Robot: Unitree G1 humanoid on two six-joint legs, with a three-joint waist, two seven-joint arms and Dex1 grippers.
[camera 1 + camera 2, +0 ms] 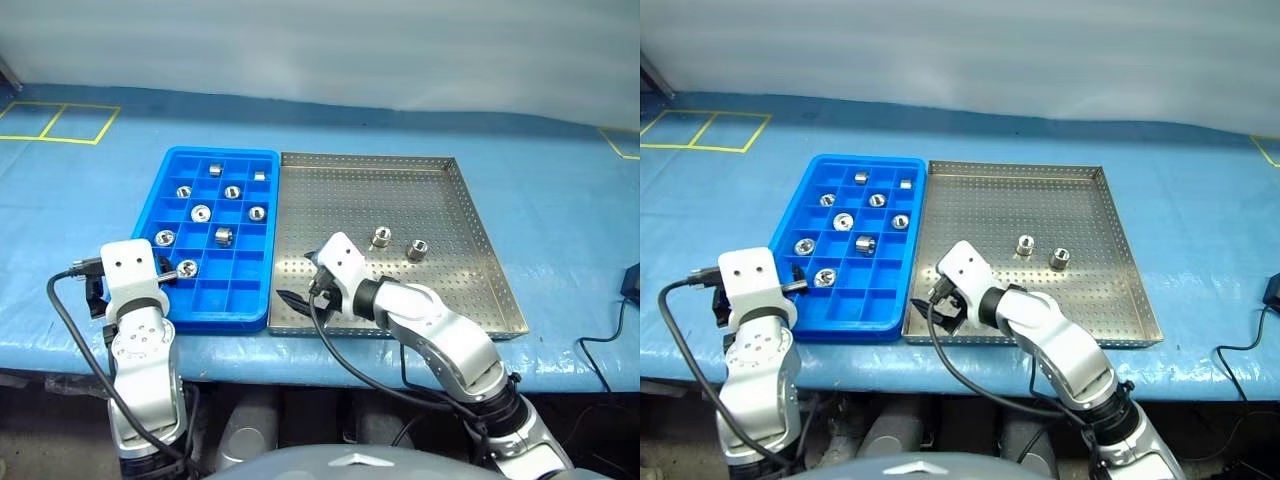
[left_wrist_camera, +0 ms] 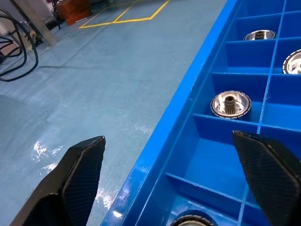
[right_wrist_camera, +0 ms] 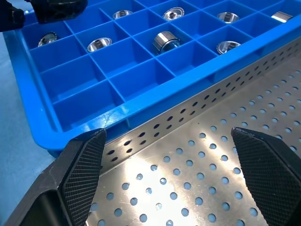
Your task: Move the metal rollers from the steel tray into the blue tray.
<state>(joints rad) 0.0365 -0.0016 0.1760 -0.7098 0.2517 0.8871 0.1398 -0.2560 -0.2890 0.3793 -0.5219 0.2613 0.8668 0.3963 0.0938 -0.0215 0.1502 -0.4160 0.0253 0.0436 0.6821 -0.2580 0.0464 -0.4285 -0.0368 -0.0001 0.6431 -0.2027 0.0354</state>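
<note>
The steel tray (image 1: 450, 200) still holds two metal rollers (image 1: 381, 237), upright near its middle; nine already lie in the blue tray (image 1: 170, 165). Both the right gripper (image 1: 300, 297) and left gripper (image 1: 168, 275) are spread and empty. One roller should be approached squarely, then pinched across its flanks

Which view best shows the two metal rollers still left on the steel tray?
The left eye view: both metal rollers stand unobstructed, side by side on the steel tray. The right eye view shows them equally whole. The right wrist view catches the tray's perforated floor and near wall, with rollers already sitting in the blue tray.
</note>
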